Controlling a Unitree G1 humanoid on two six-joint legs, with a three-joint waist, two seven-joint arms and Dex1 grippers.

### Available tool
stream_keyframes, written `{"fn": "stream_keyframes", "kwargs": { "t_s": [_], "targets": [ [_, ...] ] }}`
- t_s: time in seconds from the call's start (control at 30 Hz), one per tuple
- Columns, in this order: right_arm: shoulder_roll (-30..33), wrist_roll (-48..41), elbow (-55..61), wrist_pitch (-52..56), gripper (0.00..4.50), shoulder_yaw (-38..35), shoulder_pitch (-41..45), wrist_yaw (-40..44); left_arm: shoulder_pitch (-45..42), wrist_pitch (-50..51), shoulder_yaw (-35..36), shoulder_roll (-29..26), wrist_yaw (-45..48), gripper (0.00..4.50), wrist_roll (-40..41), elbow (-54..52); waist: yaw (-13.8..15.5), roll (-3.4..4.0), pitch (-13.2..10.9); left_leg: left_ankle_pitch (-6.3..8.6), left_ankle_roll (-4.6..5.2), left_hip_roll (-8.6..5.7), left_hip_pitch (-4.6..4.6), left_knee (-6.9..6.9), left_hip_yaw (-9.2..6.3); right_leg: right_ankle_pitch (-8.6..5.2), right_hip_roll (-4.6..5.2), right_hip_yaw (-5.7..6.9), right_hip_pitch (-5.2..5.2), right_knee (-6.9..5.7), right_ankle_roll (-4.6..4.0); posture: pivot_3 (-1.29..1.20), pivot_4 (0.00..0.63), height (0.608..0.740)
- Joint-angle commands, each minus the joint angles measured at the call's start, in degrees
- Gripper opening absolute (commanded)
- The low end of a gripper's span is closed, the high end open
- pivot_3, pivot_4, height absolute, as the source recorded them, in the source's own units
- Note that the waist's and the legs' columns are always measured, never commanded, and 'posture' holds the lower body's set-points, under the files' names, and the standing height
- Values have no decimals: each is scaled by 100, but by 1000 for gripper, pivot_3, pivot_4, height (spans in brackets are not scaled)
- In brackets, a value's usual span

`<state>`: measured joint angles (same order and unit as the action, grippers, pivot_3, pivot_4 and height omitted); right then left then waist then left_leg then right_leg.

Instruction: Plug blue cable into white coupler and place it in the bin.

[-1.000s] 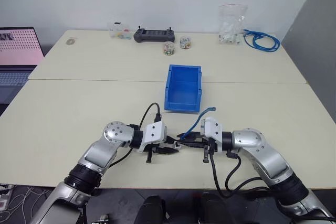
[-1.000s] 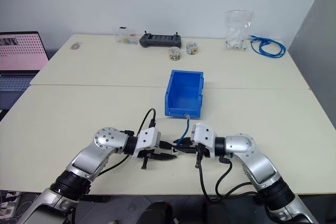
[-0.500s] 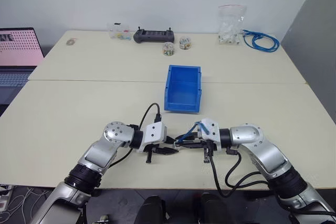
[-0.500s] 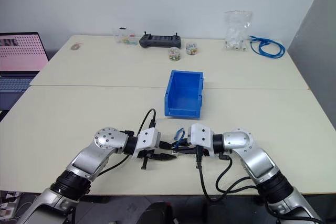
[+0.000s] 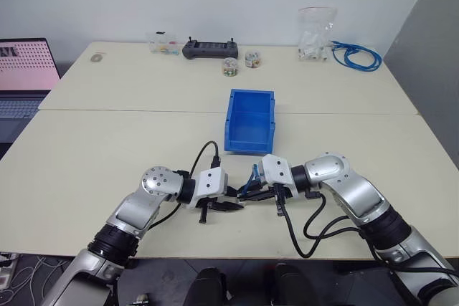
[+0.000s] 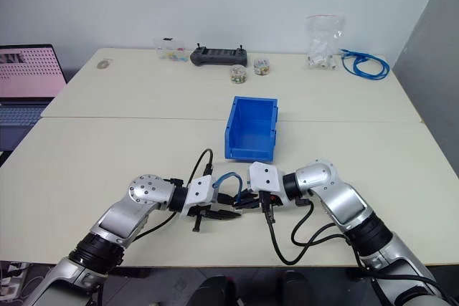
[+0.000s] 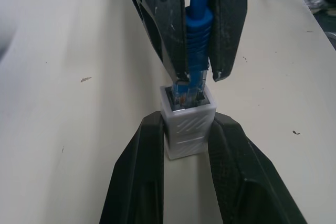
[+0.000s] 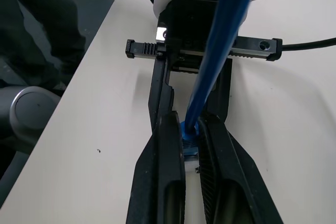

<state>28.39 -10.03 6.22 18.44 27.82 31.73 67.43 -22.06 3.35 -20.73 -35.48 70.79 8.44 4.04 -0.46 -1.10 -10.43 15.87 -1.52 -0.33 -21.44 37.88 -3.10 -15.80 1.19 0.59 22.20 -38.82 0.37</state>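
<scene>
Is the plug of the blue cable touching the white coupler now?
Touching. In the left wrist view, the blue cable plug sits inside the socket of the white coupler, which the left hand grips.

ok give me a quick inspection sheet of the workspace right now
surface: two cream tables pushed together.
job's things: blue cable plug in white coupler; bin empty.
clutter: black controller, small jars, clear bag, looped blue cable bundle.
grippers: left gripper shut on coupler; right gripper shut on cable.
cables: black arm leads.
surroundings: laptop, white wall.
</scene>
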Motion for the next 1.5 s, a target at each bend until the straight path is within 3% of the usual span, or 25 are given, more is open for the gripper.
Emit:
{"fn": "stream_keyframes", "kwargs": {
  "t_s": [0.03, 0.5, 0.7, 0.77, 0.93, 1.2, 1.33, 1.5],
  "targets": [
    [-11, 53, -61, 193, 73, 291, -35, 270, 131, 76, -189, -31, 14, 853, -284, 142, 0, 0, 0, 0, 0, 0, 0, 0, 0, 0, 0, 0, 0, 0, -1, 0, 150, 740],
    [-29, 505, -629, 218, 72, 832, -409, 337, 111, 122, -159, 33, -29, 851, -272, 174, -2, 14, 97, 2, 4, 0, 9, -5, 2, -2, 0, 0, -7, 4, 1, 0, 150, 740],
    [-46, 298, -392, 249, 72, 424, -539, 194, 155, 135, -29, 132, -250, 851, -308, 183, -7, 18, 147, 6, 9, 1, 68, -37, 4, -9, 0, -1, -60, 29, -6, 0, 150, 740],
    [-52, 121, -171, 329, 72, 113, -530, 76, 163, 264, 71, 154, -323, 1560, -254, 169, -6, 19, 147, 6, 9, 0, 68, -39, 3, -10, 0, -1, -62, 32, -4, 0, 150, 740],
    [-134, -402, 474, 862, 72, -607, -538, -294, 348, 605, 520, -7, -509, 2592, -8, -197, -4, 15, 128, 6, 8, 1, 52, -40, 1, -10, 1, -1, -47, 30, -4, 0, 150, 740],
    [-502, -1773, 1519, 2182, 71, -2450, -491, -1629, 614, 2408, 2148, -304, -1789, 4497, 797, -2346, -52, 6, 70, 4, 5, 6, -38, -23, -18, -8, 1, 8, 45, -5, -8, 0, 150, 740],
    [-791, -1963, 893, 2322, 71, -2964, 221, -2220, 183, 3131, 2381, -313, -2402, 4500, 790, -2654, -55, 9, 57, 4, 5, -3, -41, -5, -13, -5, 6, 5, 41, -6, -2, 0, 150, 740],
    [-1095, -1385, -1270, 1790, 71, -2732, 1616, -2512, -180, 3088, 2189, -366, -2554, 4500, 590, -2384, -117, 9, 53, 4, 5, -2, -37, -8, -4, 10, 1, 2, 43, -8, -27, 0, 150, 740]
  ]
}}
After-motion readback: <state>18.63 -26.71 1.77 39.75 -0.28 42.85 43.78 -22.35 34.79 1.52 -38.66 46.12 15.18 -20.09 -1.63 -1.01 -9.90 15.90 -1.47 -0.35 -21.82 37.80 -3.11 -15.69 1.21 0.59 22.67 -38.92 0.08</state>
